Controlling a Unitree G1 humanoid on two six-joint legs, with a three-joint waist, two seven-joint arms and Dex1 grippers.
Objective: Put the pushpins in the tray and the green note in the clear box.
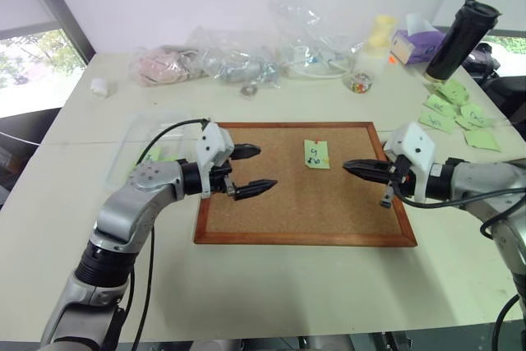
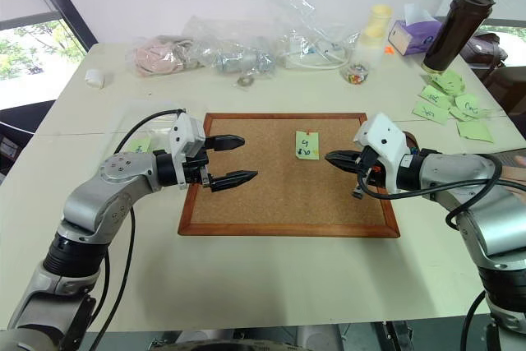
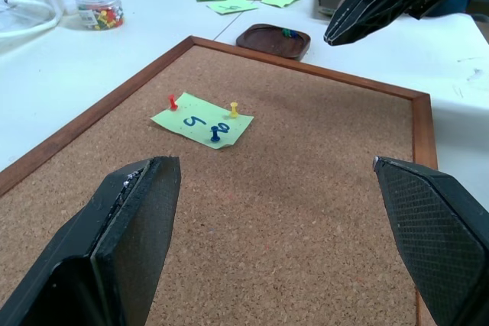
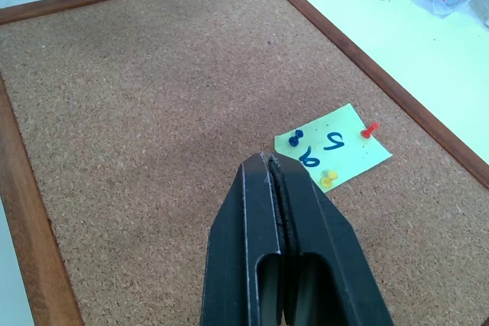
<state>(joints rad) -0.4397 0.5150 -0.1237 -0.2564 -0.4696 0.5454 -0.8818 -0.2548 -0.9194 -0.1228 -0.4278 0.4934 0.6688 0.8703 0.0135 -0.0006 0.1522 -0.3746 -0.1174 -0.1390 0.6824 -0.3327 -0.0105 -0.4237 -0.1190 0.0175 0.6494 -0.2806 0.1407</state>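
Head eyes look down from above; wrist cameras skim close — all share the corkboard [image 1: 304,187].

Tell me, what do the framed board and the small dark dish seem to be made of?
The large framed board: probably cork, with a speckled, grainy tan surface, in a smooth reddish-brown frame that looks like wood. The small dark reddish-brown dish: likely polished wood, with a slight sheen on its rounded rim, though moulded plastic is possible.

- green note [image 4: 333,148]: light green, blue handwriting
- pushpins [image 4: 327,179]: red, yellow, blue heads
- corkboard [image 1: 271,228]: speckled tan, reddish-brown frame
- tray [image 3: 271,40]: dark reddish-brown
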